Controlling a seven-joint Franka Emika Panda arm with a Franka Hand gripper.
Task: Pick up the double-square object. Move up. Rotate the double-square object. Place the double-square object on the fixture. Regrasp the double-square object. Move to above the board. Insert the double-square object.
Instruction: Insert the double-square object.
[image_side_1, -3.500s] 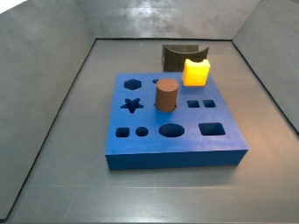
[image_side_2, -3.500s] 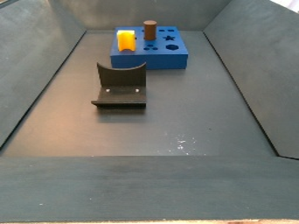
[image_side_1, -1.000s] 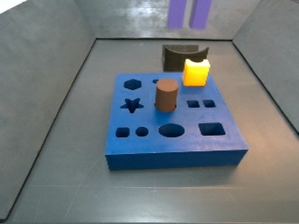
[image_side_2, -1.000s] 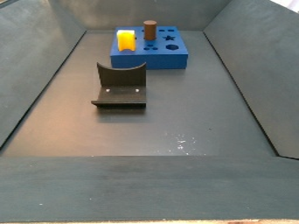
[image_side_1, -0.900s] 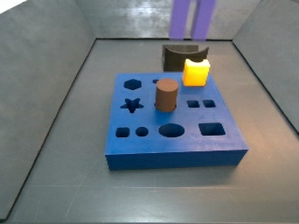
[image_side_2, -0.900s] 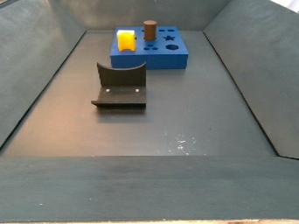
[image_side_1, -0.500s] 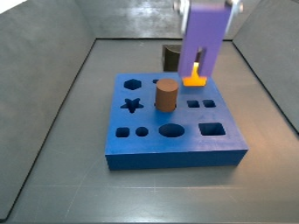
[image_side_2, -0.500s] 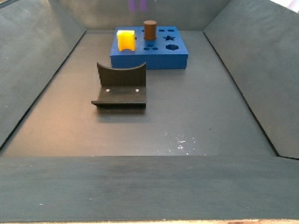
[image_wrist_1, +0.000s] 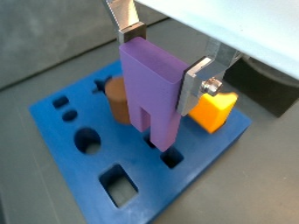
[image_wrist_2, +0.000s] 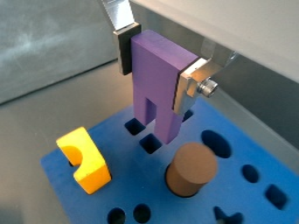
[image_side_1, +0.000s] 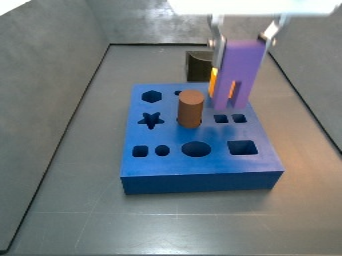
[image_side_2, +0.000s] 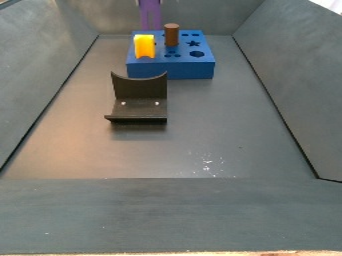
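The double-square object (image_wrist_1: 152, 96) is a tall purple block with two prongs at its lower end. My gripper (image_wrist_1: 158, 63) is shut on its upper part, and the silver fingers (image_wrist_2: 125, 48) press its two sides. It hangs upright over the blue board (image_side_1: 201, 168), its prongs just above the pair of small square holes (image_wrist_2: 143, 136). In both side views the double-square object (image_side_1: 241, 72) (image_side_2: 151, 12) is by the board's far corner, next to the yellow block (image_side_2: 143, 46). The gripper (image_side_1: 242, 28) is blurred at the frame's top. The dark fixture (image_side_2: 138, 97) stands on the floor, apart from the board.
A brown cylinder (image_side_1: 190, 108) stands upright in the board, close beside the purple block. The yellow block (image_wrist_2: 84, 157) stands at the board's corner. The fixture (image_side_1: 201, 63) is just behind it. Grey bin walls (image_side_2: 40, 90) slope up on every side.
The gripper has come down from the top of the frame with the purple block, moving over the board toward the small square holes. Nothing else has moved.
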